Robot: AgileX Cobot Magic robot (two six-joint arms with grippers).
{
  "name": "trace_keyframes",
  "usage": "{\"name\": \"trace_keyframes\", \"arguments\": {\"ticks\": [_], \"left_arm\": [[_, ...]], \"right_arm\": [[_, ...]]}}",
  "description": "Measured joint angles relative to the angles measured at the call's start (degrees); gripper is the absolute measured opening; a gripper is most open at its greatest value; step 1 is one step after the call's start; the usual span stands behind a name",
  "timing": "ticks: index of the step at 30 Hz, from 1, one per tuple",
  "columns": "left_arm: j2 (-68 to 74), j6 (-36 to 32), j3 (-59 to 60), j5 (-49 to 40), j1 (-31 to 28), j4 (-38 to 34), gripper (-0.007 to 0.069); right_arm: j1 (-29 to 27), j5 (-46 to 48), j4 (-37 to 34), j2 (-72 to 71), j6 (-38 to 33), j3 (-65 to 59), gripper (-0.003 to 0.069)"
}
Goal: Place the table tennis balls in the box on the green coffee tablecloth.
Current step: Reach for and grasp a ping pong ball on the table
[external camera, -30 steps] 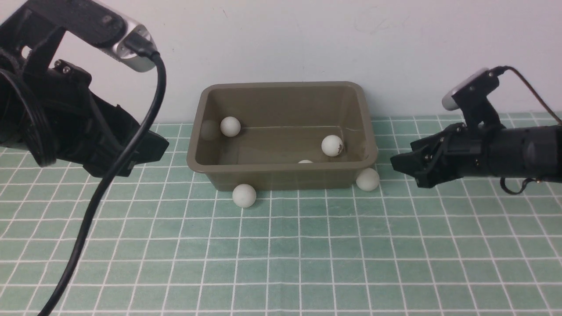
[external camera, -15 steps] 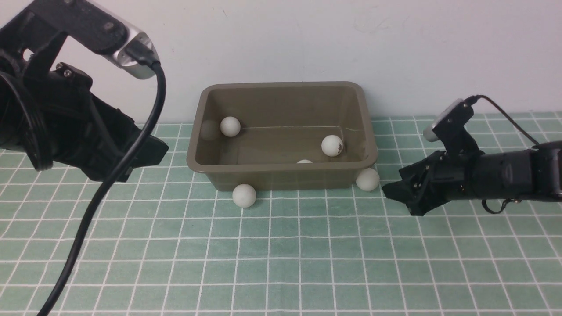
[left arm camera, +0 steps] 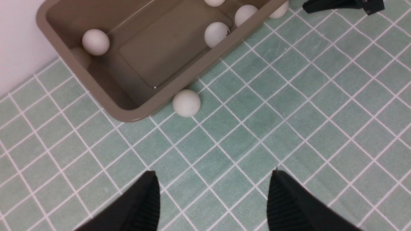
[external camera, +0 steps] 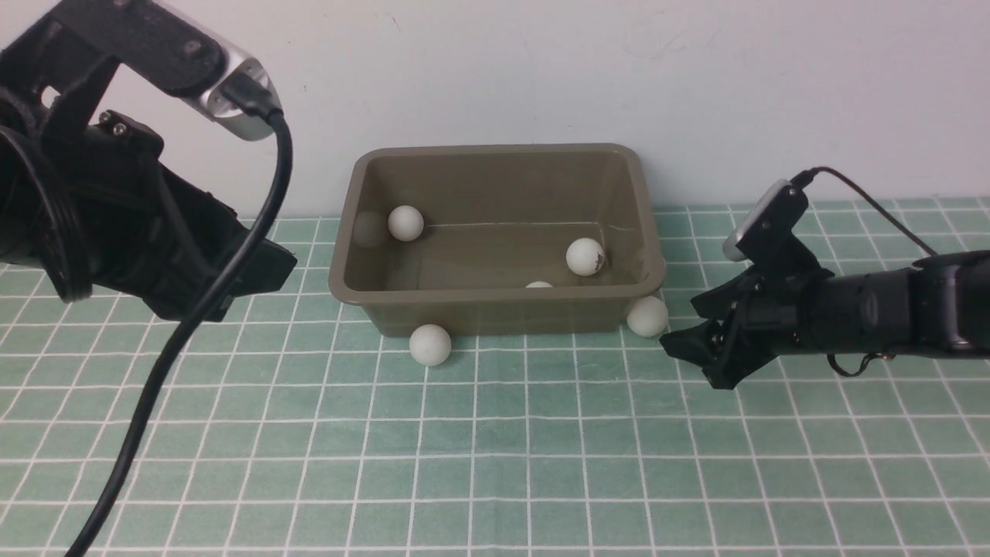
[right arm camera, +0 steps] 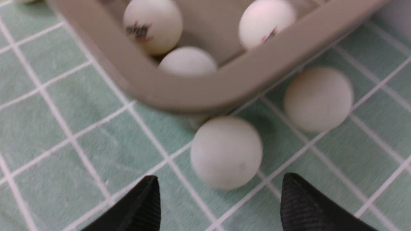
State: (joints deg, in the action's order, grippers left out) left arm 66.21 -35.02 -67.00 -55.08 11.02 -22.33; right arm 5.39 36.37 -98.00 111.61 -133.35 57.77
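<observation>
The olive-brown box (external camera: 347, 232) stands on the green coffee tablecloth (external camera: 495, 449) against the back wall. Several table tennis balls lie inside it, such as one at the back left (external camera: 405, 223) and one at the right (external camera: 585, 257). One ball (external camera: 430, 344) rests on the cloth against the box's front wall. Another ball (external camera: 647, 316) (right arm camera: 226, 152) sits at the box's front right corner, just ahead of my open right gripper (external camera: 681, 325) (right arm camera: 220, 179), untouched. A further ball (right arm camera: 318, 99) lies beside it by the box's side. My left gripper (external camera: 271, 267) (left arm camera: 213, 173) hovers open and empty left of the box.
A white wall runs right behind the box. The left arm's black cable (external camera: 178, 340) hangs down over the cloth at the front left. The box's rim (right arm camera: 205, 93) stands close in front of my right fingers.
My right gripper has come down and moved left toward the ball at the box's front right corner, and its jaws have spread apart. The left arm has hardly shifted.
</observation>
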Motion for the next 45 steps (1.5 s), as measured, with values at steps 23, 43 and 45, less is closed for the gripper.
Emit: {"name": "trace_keyframes", "arguments": {"ticks": [23, 43, 45], "left_arm": [[0.0, 0.0, 0.0, -0.08, 0.0, -0.11, 0.0405], [0.0, 0.0, 0.0, -0.08, 0.0, -0.16, 0.0405], [0.0, 0.0, 0.0, -0.08, 0.0, -0.16, 0.0405]], "right_arm": [[3.5, -3.31, -0.65, 3.71, -0.37, 4.4, 0.0461], [5.03, -7.06, -0.87, 8.7, -3.29, 8.63, 0.0374], [5.03, -7.17, -0.87, 8.7, -3.28, 8.63, 0.0358]]}}
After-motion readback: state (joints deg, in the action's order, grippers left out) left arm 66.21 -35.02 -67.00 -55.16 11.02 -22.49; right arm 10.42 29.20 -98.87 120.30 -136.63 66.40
